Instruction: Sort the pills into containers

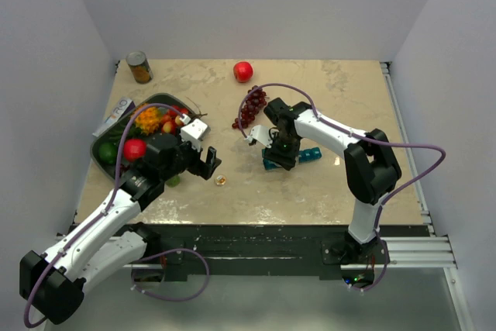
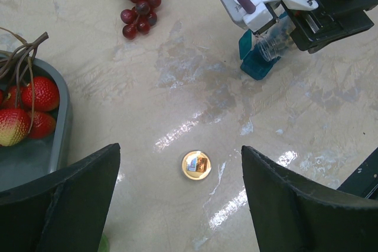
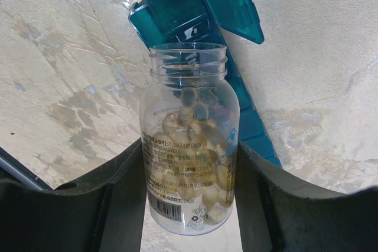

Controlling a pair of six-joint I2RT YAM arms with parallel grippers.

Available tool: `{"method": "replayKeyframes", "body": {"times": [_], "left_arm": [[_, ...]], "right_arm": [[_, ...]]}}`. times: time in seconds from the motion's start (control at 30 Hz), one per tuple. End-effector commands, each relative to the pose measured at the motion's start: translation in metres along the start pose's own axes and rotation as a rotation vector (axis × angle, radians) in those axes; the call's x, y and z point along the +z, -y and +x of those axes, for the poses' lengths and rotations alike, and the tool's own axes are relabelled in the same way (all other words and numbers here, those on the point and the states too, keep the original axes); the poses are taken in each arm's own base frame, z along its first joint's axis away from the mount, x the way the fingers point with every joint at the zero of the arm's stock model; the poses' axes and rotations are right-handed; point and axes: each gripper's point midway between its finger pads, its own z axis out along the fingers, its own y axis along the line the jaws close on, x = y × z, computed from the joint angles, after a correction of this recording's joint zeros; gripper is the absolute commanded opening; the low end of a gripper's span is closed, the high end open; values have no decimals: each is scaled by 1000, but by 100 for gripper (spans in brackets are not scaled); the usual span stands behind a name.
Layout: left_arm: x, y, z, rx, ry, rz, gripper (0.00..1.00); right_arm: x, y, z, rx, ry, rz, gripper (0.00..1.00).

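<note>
Now pouring: the right hand (image 3: 189, 202) is clamped round a clear uncapped plastic pill bottle (image 3: 188, 87), mouth at the open end compartment of the narrow teal plastic organiser (image 3: 177, 16) on the bench (image 2: 177, 87); the left hand (image 2: 180, 199) hangs wide open, empty. Next, I judge, tilt gently so few pale capsules (image 3: 198, 163) drop.

The tray (image 2: 61, 122) lies at the left, with fruit (image 2: 38, 92) in it. A can (image 1: 139, 67) stands far left, an apple (image 1: 243, 71) far middle, and grapes (image 1: 250, 106) just nearer than the apple. The organiser (image 3: 171, 22) lies right of the middle, with a bottle (image 3: 189, 146) over its left end. A cap (image 2: 196, 165) lies nearer, between tray and organiser.
</note>
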Motion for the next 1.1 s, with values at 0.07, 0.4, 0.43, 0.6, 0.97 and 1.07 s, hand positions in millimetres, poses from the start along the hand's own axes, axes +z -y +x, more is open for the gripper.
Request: {"method": "replayKeyframes", "body": {"times": [0.07, 0.4, 0.43, 0.6, 0.97, 1.07], "left_arm": [[-3, -4, -12, 22, 40, -16, 87], [-4, -5, -14, 22, 46, -20, 87], [-4, -5, -13, 22, 45, -22, 87], [-5, -6, -14, 23, 49, -31, 87], [-7, -8, -17, 24, 62, -45, 87], [-7, -9, -17, 24, 60, -47, 87]], "right_arm": [[-13, 6, -8, -9, 0, 42, 0], [-13, 4, -8, -33, -24, 62, 0], [-12, 3, -8, -35, -26, 60, 0], [-12, 2, -10, -42, -29, 59, 0], [-14, 3, -12, -51, -37, 72, 0], [-12, 2, -11, -55, -45, 70, 0]]}}
